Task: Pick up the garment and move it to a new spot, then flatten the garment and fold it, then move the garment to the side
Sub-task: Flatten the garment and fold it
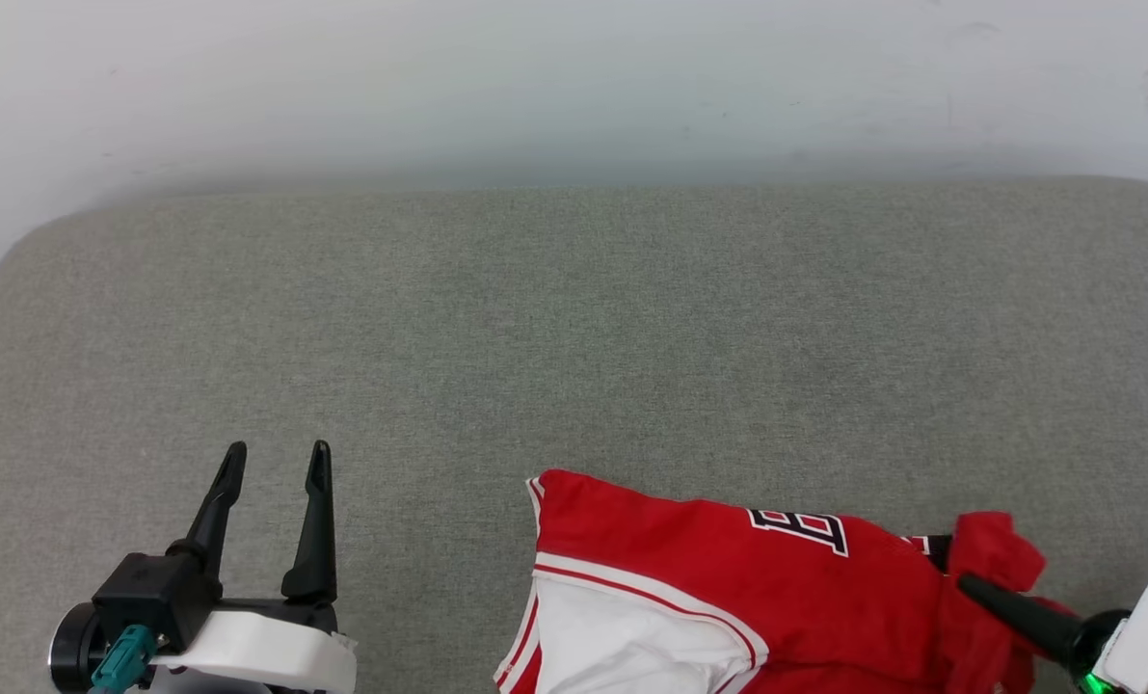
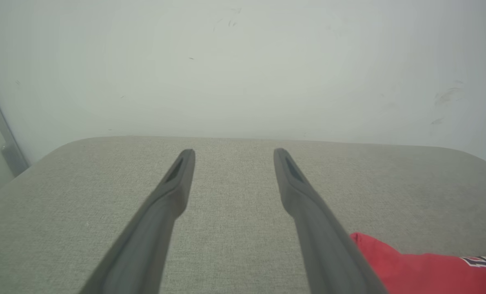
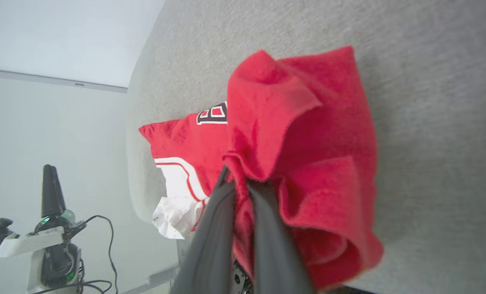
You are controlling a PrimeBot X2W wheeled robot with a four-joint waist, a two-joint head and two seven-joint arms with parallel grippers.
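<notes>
The right tool (image 3: 238,181) clamps the bunched red garment (image 1: 708,569); the left tool (image 1: 278,448) stands wide apart

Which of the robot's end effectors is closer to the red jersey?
Right. The right end effector is shut on a bunch of the jersey. The left end effector stands open over the grey surface, clear to the jersey's left.
</notes>
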